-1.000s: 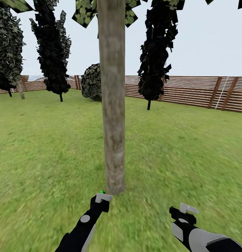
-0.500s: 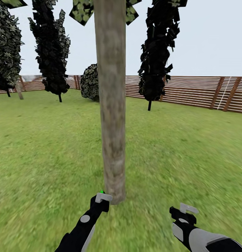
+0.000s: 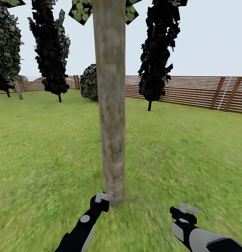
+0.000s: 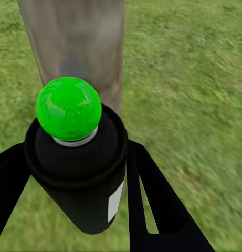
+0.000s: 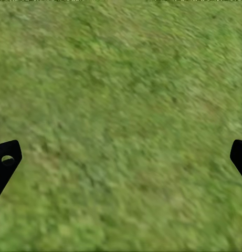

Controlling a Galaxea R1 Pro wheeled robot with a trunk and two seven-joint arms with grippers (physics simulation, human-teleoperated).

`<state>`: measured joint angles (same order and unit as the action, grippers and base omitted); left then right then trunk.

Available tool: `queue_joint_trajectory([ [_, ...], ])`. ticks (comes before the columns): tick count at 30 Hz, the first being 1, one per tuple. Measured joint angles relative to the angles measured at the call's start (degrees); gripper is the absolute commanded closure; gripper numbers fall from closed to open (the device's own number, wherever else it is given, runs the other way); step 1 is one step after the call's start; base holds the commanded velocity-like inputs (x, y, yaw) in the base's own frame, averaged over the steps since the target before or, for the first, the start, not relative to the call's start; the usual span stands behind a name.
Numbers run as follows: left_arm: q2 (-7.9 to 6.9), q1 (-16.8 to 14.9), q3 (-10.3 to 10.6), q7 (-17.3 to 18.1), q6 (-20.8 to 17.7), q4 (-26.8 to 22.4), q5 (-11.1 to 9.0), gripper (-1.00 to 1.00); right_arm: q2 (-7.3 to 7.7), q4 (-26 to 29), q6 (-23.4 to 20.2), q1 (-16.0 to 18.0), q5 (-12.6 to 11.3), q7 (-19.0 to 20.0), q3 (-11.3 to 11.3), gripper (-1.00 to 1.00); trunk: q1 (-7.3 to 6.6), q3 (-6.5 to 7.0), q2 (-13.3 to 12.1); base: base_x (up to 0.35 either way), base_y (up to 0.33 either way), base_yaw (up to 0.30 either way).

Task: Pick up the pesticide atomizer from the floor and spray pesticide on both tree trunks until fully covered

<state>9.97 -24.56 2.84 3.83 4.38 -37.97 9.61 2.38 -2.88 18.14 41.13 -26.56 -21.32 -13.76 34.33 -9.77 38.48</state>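
While left gripper (image 4: 73, 173) fingers (image 4: 152, 199) clamp black pesticide atomizer (image 4: 79, 173), green nozzle ball (image 4: 69, 108) faces tree trunk (image 3: 111, 105) just ahead at 12 o'clock. Right gripper (image 5: 121, 157) fingers (image 5: 5, 160) spread wide, holding nothing, over lawn (image 3: 191, 147). Dark conifers (image 3: 156, 52), slat fence (image 3: 191, 91) at 1 o'clock beyond.

Brown slat fence (image 3: 191, 92) runs along far edge of lawn. Three dark narrow conifers (image 3: 50, 49) stand before fence: two toward far left corner, one (image 3: 157, 52) right of centre. Rounded dark bush (image 3: 90, 83) sits against fence between them. Pale sky (image 3: 212, 38) above.
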Motion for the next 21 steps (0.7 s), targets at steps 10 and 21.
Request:
queue_joint_trajectory([
  [10, 0.00, -0.01, -0.10, 0.03, 0.09, 0.00, 0.00, 1.00, 0.03, 0.00, 0.00, 0.00, 0.00, 0.00, 0.00, -1.00, 0.01, 0.00, 0.00, 0.007, -0.002, 0.000],
  [21, 0.00, 0.02, -0.31, 0.07, 0.29, 0.10, 0.00, 1.00, 0.12, 0.00, 0.00, -0.02, 0.01, 0.00, 0.00, -1.00, 0.01, 0.00, 0.00, -0.097, 0.000, 0.000],
])
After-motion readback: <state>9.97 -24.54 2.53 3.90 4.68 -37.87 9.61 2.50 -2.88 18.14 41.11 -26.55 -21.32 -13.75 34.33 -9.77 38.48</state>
